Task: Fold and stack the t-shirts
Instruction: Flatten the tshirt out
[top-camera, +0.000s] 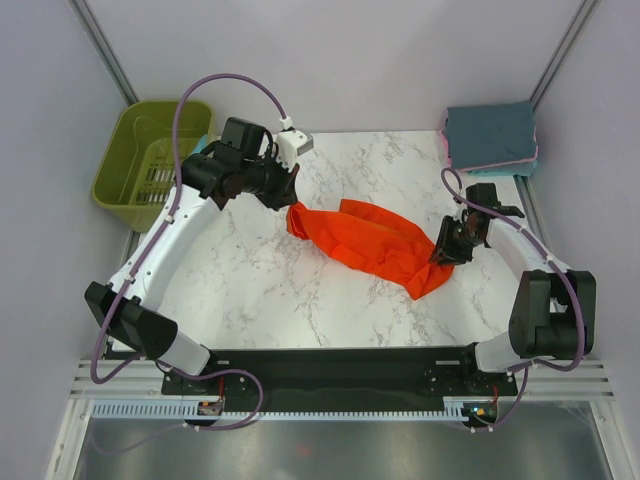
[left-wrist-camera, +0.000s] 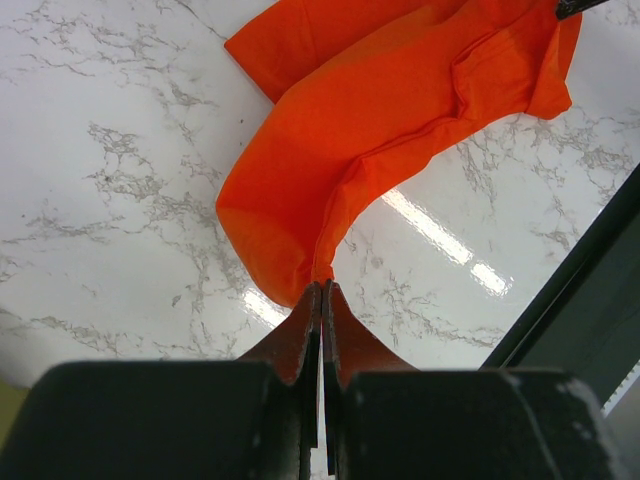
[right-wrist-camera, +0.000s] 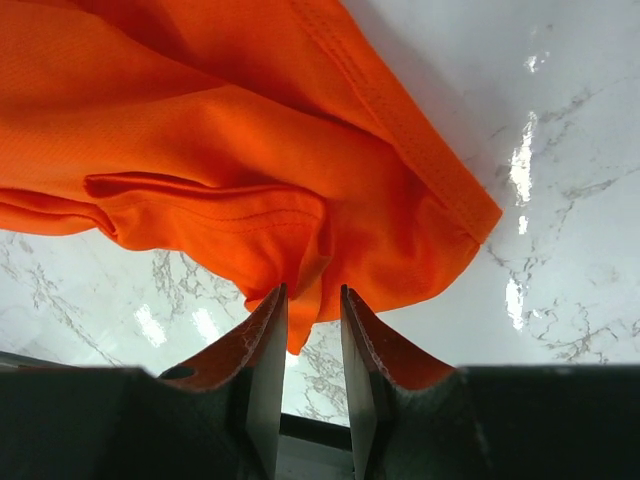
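T-shirt (top-camera: 372, 246), crumpled orange-red knit, ropelike over glossy marble tabletop (top-camera: 250, 290)

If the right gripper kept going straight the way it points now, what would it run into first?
The orange t-shirt: the right gripper has its edge between its fingers, and the bunched cloth lies directly ahead. Beyond that, probably the marble table, though depth is hard to judge.

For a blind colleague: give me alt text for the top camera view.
The left arm holds a bunched orange-red t-shirt by one end on a white marble table, right hand still open at the other. A green basket sits far left, folded shirts stacked far right.
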